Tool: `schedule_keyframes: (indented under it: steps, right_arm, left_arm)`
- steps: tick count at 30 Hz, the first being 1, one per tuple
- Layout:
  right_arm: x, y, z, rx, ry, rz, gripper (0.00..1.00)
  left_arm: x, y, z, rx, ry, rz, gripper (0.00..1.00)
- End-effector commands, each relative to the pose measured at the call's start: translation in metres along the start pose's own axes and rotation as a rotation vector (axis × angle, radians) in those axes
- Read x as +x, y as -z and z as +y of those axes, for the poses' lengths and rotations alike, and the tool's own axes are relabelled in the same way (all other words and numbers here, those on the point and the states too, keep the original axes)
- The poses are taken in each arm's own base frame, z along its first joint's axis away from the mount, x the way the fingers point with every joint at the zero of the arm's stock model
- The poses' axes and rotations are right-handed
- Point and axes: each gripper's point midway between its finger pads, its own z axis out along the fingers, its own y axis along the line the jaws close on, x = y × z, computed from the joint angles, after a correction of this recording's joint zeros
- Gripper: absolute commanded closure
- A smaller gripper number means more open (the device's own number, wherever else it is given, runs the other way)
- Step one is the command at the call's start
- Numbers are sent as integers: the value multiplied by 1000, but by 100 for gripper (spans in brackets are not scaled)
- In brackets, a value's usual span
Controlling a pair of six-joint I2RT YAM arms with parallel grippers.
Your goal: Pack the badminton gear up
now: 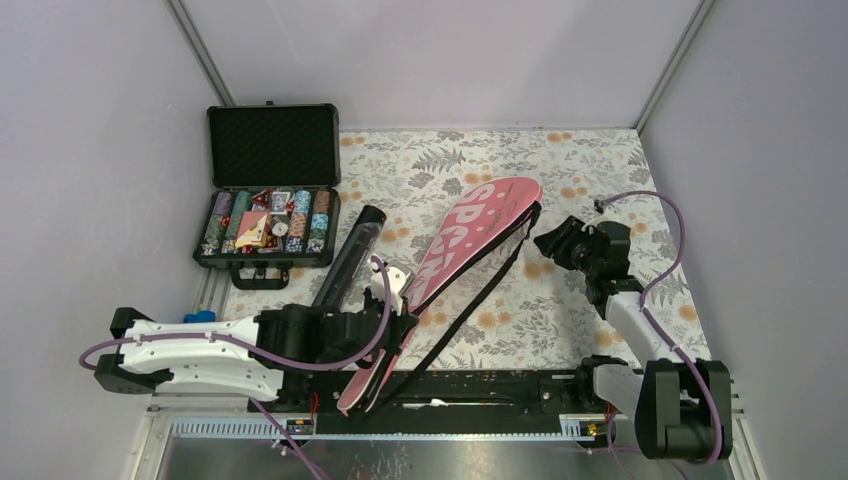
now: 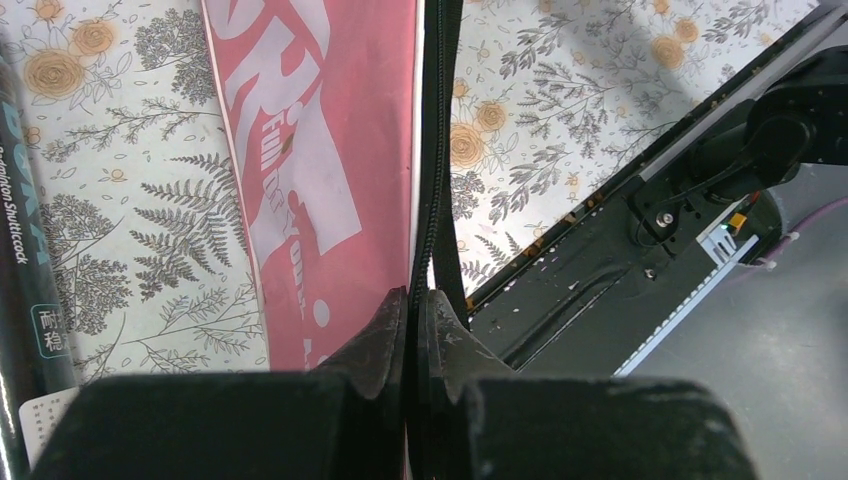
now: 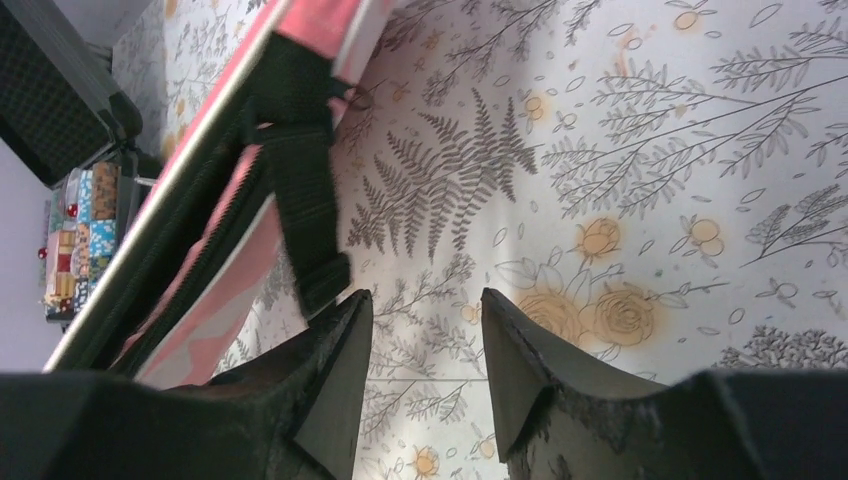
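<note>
The pink "SPORT" racket bag is held up diagonally over the flowered cloth, its narrow end reaching past the near rail. My left gripper is shut on the bag's black zipper edge, with the pink panel just to its left. In the top view that gripper sits at the bag's lower half. The long black tube with teal lettering lies just left of the bag. My right gripper hovers open beside the bag's wide end. Only cloth shows between its fingertips, and the bag's black strap end hangs by its left finger.
An open black case of poker chips stands at the back left. A small blue block lies by the left arm. The bag's black shoulder strap hangs over the cloth to the black base rail.
</note>
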Motion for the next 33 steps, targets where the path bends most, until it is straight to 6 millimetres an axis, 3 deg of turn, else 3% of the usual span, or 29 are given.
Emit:
schedule_keyframes:
  steps: [1, 6, 12, 20, 24, 28, 33]
  right_arm:
    - [-14, -12, 0, -72, -34, -62, 50]
    - [-17, -28, 3, -150, -58, -57, 49]
    - [-30, -40, 24, -313, 61, -101, 52]
    - [-72, -38, 38, -409, 242, -397, 55]
    - [-84, -44, 45, -440, 262, -422, 57]
    - [-95, -45, 55, -475, 305, -437, 51]
    - [-93, -37, 82, -622, 435, -414, 51]
  left_arm:
    - [-45, 15, -24, 118, 156, -134, 100]
    - [-51, 23, -26, 155, 191, -156, 100]
    - [-53, 28, -26, 171, 194, -150, 100]
    - [-57, 34, -29, 187, 177, -128, 100]
    - [-56, 38, -27, 187, 182, -117, 100]
    - [-56, 42, -24, 196, 198, -123, 100]
    - [-60, 47, -22, 205, 209, -141, 100]
